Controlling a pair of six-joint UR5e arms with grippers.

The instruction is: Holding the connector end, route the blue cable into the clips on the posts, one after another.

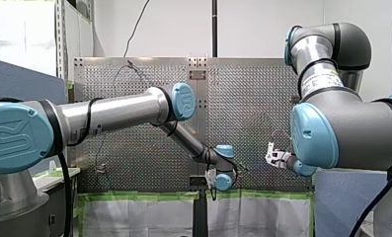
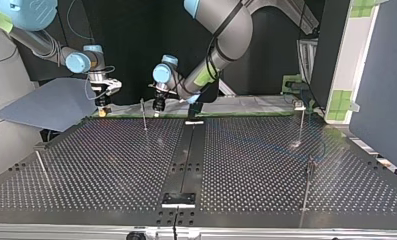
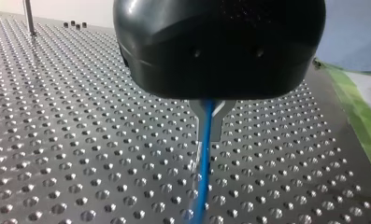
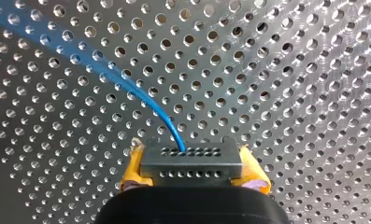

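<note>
In the right wrist view my right gripper (image 4: 191, 181) is shut, its yellow pads (image 4: 132, 170) clamping a dark grey connector block (image 4: 191, 158). The blue cable (image 4: 127, 79) leaves the block and curves away over the perforated plate. In the left wrist view my left gripper (image 3: 210, 133) has its metal fingers (image 3: 199, 112) shut on the blue cable (image 3: 203, 177), which runs on below them just above the plate. In the top view my right gripper (image 2: 102, 107) hangs at the far left edge of the table. My left gripper (image 2: 158, 106) is beside a thin post (image 2: 144, 116).
Other thin posts stand on the perforated table (image 2: 111, 165): one at the top view's left (image 2: 41, 167), two at its right (image 2: 302, 125) (image 2: 307, 187). A black rail (image 2: 186, 155) runs down the table's middle. Green tape (image 3: 360, 107) marks the table's edge.
</note>
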